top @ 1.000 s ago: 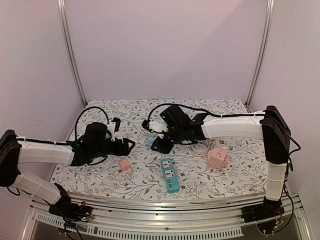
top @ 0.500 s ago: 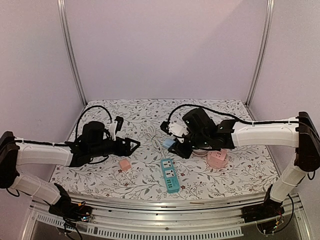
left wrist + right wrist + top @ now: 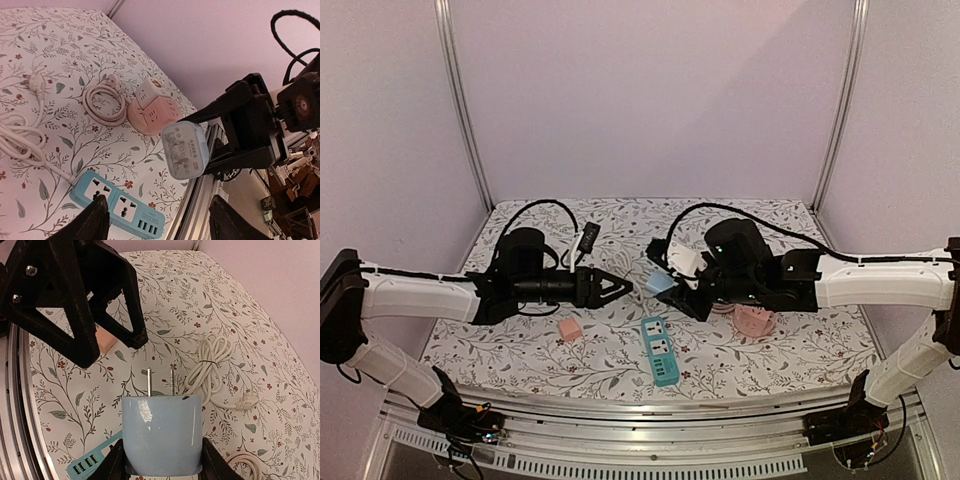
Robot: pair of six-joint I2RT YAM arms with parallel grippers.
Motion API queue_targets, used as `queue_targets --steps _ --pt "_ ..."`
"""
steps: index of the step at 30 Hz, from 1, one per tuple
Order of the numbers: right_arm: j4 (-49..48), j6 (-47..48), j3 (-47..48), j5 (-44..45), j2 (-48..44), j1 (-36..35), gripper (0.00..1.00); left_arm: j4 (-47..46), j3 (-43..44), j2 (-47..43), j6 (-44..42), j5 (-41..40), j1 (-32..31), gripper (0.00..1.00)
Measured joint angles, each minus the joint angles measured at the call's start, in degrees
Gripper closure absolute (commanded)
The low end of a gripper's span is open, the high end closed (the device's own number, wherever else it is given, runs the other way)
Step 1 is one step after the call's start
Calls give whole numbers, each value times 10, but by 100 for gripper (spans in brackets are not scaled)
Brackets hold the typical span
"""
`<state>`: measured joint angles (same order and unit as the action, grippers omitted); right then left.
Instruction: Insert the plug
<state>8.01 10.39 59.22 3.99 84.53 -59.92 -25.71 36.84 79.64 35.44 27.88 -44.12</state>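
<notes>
Floral-cloth table [image 3: 760,352], plain lilac walls [image 3: 650,100], right end effector [image 3: 672,290] gripping blue plug [image 3: 660,283], left end effector [image 3: 623,288] spread empty.

Soft even pinkish light, only faint shadows. Overhead view sharp. Wrist views skewed, far corners slightly soft; small glare on blue plug [image 3: 162,432].

The top camera sits above and behind both arm bases, looking down and forward over the whole bench [image 3: 800,340]. The left wrist camera looks out close between the left fingers [image 3: 95,220] at the blue plug [image 3: 185,150] just beyond them. The right wrist camera looks along that plug, between the right fingers [image 3: 114,464], toward the left fingers. All three share the teal power strip [image 3: 660,352].
</notes>
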Motion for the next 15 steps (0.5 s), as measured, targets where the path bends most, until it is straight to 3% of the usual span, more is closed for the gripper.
queue_targets --steps 11,15 --pt "-4 17 0 32 0 -27 91 -22 45 37 39 51 -24 43" --pt "-4 22 0 37 -2 -34 91 -25 57 58 49 60 -29 52"
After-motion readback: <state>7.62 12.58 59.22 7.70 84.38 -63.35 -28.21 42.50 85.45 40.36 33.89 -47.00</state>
